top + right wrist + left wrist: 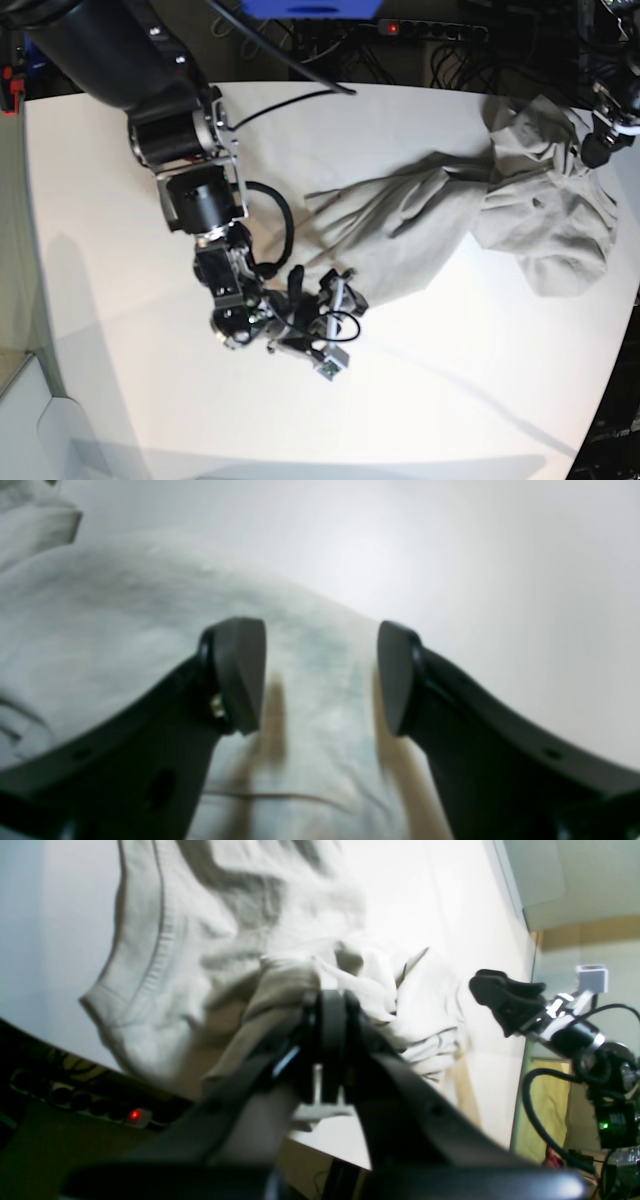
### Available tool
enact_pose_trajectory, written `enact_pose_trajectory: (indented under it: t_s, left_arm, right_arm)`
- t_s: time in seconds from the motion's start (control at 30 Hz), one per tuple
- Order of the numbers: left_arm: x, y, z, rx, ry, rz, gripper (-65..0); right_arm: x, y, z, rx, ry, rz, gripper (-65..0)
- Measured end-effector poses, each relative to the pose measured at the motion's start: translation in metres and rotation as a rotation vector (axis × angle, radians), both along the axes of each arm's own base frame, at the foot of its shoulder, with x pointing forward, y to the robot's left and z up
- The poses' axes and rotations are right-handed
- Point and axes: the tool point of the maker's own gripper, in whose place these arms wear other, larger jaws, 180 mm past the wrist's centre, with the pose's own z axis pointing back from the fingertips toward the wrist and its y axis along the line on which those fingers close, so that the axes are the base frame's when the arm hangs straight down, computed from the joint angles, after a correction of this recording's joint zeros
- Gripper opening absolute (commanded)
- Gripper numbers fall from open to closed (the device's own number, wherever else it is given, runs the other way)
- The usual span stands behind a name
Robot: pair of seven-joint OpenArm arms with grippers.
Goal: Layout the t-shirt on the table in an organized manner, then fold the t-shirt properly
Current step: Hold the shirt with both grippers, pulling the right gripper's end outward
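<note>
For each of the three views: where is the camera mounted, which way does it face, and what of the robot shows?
Left wrist: rides behind the left gripper, looking along shut jaws above the t-shirt; the right gripper shows beyond.
Right wrist: sits behind the right gripper, looking between open jaws onto cloth and the table.
Base: high up, looking down on the tabletop; the right arm fills its left.
Shared: every view shows the t-shirt and table.
</note>
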Motion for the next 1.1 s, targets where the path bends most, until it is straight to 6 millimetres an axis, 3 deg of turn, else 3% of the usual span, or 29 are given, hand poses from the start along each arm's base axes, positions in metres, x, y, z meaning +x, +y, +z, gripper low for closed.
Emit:
enact_pose_trajectory:
  t_s: [0.17,0.3,0.57,0.67,0.83,0.93,1.03,1.1]
  left_arm:
    - [0.000,0.000,0.000,-0.001,-0.001,0.000,-64.6]
    - [0.000,0.000,0.000,-0.001,-0.001,0.000,-64.6]
    - [0.000,-0.005,-0.002,-0.019,-0.006,0.007,-64.6]
    - [0.000,-0.005,-0.003,-0.020,-0.007,0.009,-64.6]
    - [0.000,-0.004,-0.003,-0.019,-0.007,0.011,-64.6]
    - [0.000,-0.004,-0.003,-0.019,-0.008,0.011,-64.6]
    - [0.000,-0.004,-0.003,-0.019,-0.007,0.012,-64.6]
    - [0.000,-0.004,-0.003,-0.020,-0.008,0.011,-64.6]
  right_arm:
    - [0.017,-0.015,0.004,0.023,-0.053,-0.092,-24.9]
    - [0.016,-0.027,-0.002,0.006,-0.047,-0.106,-24.8]
    - [0.001,-0.025,-0.022,0.011,0.004,-0.105,-24.7]
    - [-0.007,-0.026,-0.040,0.022,0.055,-0.116,-25.0]
    - [-0.008,-0.019,-0.043,0.084,0.046,-0.134,-25.3]
    - [-0.009,-0.018,-0.044,0.094,0.053,-0.138,-30.2]
    - [-0.010,-0.016,-0.044,0.098,0.056,-0.136,-41.9]
    - [-0.013,-0.009,-0.045,0.096,0.064,-0.125,-53.4]
